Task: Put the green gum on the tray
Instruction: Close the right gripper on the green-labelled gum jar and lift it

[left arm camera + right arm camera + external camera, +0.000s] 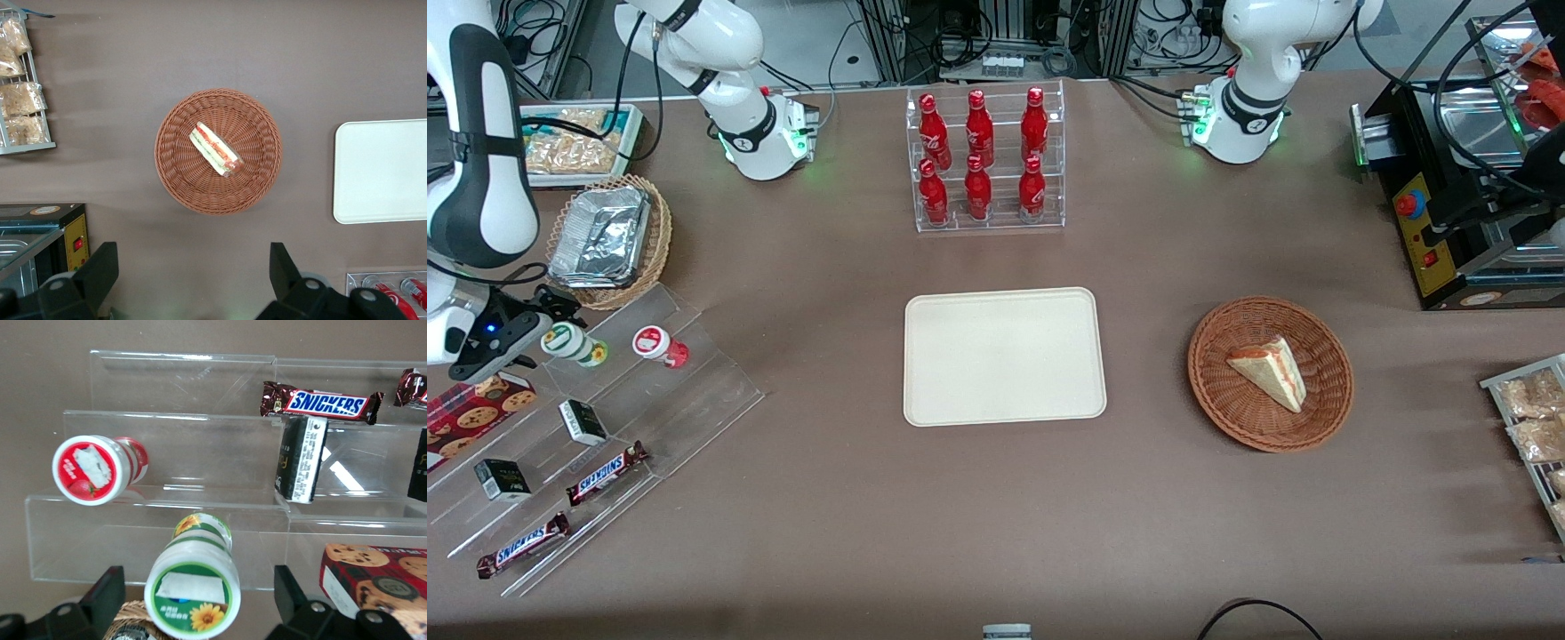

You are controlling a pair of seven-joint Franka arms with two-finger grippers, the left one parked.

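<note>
The green gum [574, 344], a white canister with a green-and-yellow label, lies on the top step of a clear acrylic stand, its lid pointing toward my right gripper [538, 333]. In the right wrist view the gum's green-rimmed lid [193, 587] sits between the open gripper's [199, 603] two fingers, with a gap on each side. The cream-beige tray [1005, 356] lies flat at mid-table, far from the gum toward the parked arm's end; it also shows in the left wrist view [380, 170].
A red-lidded canister [654, 344] lies beside the green gum on the same stand [694, 373]. Snickers bars [605, 471] and dark boxes [583, 422] lie on its lower steps, and a cookie box on the top one. A wicker basket with foil trays [609, 240] and a red-bottle rack [985, 160] stand farther back. A basket [1320, 342] holds a sandwich.
</note>
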